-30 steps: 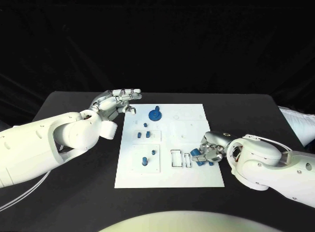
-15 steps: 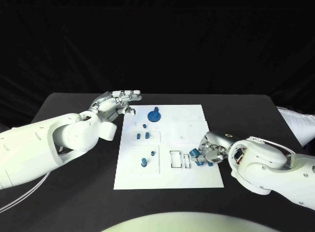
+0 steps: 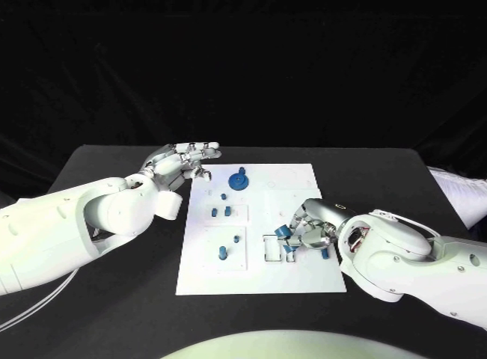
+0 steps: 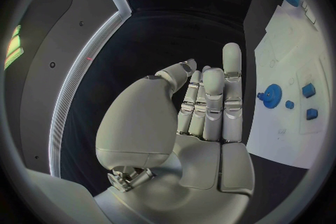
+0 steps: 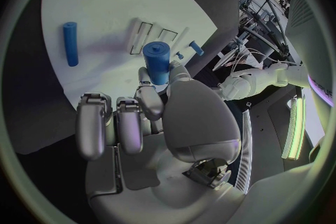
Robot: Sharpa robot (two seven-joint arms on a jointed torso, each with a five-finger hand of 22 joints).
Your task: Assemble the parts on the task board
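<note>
The white task board [image 3: 297,277] lies mid-table. My right hand [image 3: 313,233] pinches a blue cylinder [image 3: 285,232] upright over the board's near right part, beside the rectangular slots [image 3: 275,247]. The right wrist view shows that cylinder [image 5: 157,61] between thumb and fingers of the hand [image 5: 150,117], with the slots [image 5: 143,29] just beyond. A second blue peg [image 5: 70,43] lies flat on the board. My left hand [image 3: 184,158] hovers at the board's far left corner, holding nothing; its fingers [image 4: 210,101] are straight.
A blue gear [image 3: 240,178] stands at the board's far end, also visible as the gear [image 4: 269,91] in the left wrist view. Small blue pieces [image 3: 224,212] and pegs [image 3: 224,250] sit in the left column. A white bag [image 3: 470,191] lies at the table's right edge.
My right hand has carried the blue cylinder a little leftward, near the rectangular slots. The left hand has stayed put.
</note>
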